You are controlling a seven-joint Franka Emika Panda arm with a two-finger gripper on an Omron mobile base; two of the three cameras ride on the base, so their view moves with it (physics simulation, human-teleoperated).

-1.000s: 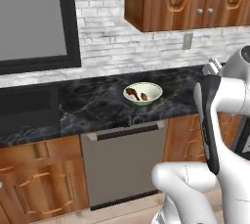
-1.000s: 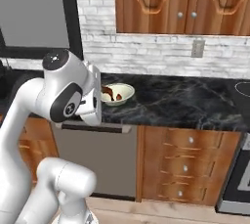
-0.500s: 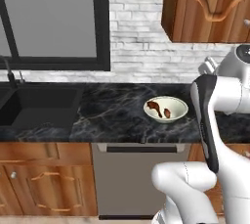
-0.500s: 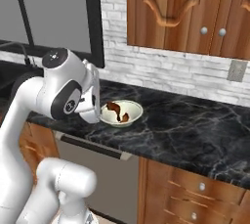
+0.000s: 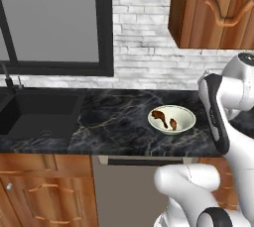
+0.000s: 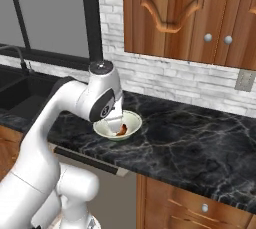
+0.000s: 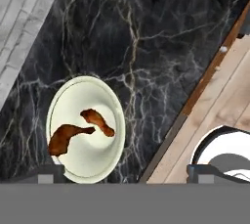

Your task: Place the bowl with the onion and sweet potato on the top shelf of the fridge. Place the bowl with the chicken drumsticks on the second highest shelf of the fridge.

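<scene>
Your hand (image 7: 124,176) is released, fingers (image 7: 49,173) spread wide, nothing between them. It hangs above the surface (image 7: 161,47) looking straight down, near the front edge.

The bowl (image 7: 85,129) sits just ahead of the fingertips in the hand view, off toward one finger, not centred between them. Not touching. In the left base view the bowl (image 5: 171,119) rests on the dark marble just beside the arm; in the right base view the bowl (image 6: 118,125) is partly covered by the wrist.

Handling: it looks stiff, pale, likely glazed, so probably slick and light. Pinch the rim wall, one finger inside, one outside; the rim side clear of meat looks best. Keep it level. The two drumsticks (image 7: 80,130) lie loose, one near the middle, the other against the rim, and would likely slide if you tilt.

Further off: the sink (image 5: 37,114) lies well apart along the surface, brick wall (image 5: 144,32) behind. Fridge position cannot be told from here.
</scene>
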